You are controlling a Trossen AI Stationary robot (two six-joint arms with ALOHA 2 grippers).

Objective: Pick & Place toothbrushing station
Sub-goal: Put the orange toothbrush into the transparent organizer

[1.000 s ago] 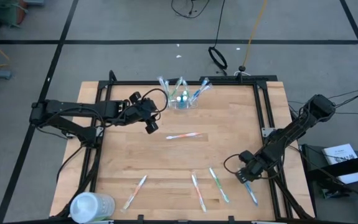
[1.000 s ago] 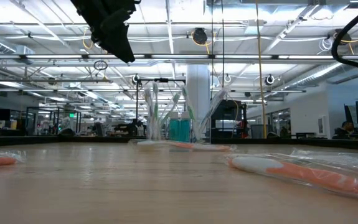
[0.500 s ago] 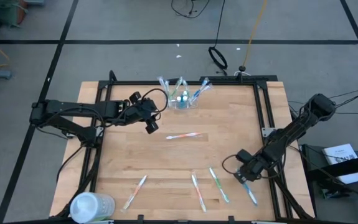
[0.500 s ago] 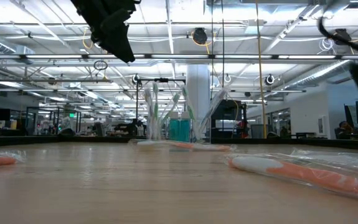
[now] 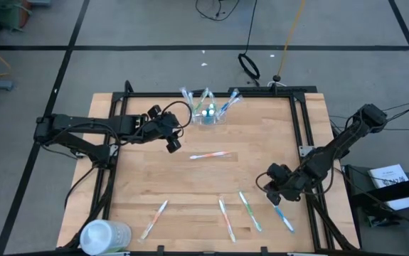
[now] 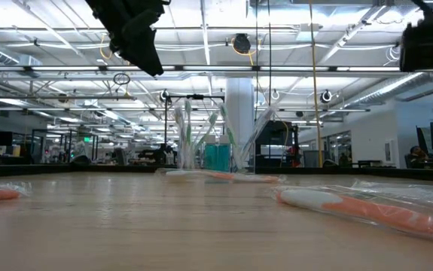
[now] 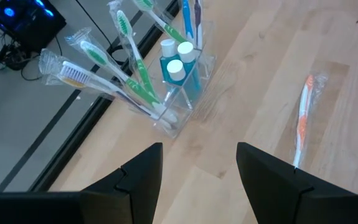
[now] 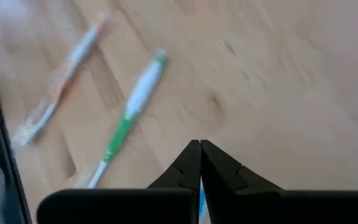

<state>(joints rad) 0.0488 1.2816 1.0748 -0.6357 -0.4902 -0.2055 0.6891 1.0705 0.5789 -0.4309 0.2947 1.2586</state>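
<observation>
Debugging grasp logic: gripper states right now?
Left gripper: open, empty, near the clear cup.
Right gripper: shut; a sliver of blue between its fingers, a hold cannot be confirmed.

My left arm reaches in from the frame's left, its left claw (image 5: 173,144) hanging upper left of centre with both fingers (image 7: 138,180) partly apart. My right arm angles in from the right edge; its right claw (image 5: 272,192) sits lower right, fingers (image 8: 188,165) pressed together.

Wooden table (image 5: 147,178): cup (image 5: 208,114) of brushes ahead of left jaws; one brush (image 5: 210,154) midway; three brushes (image 5: 250,210) by right jaws, one far to their left; whitish container (image 5: 104,235).
</observation>
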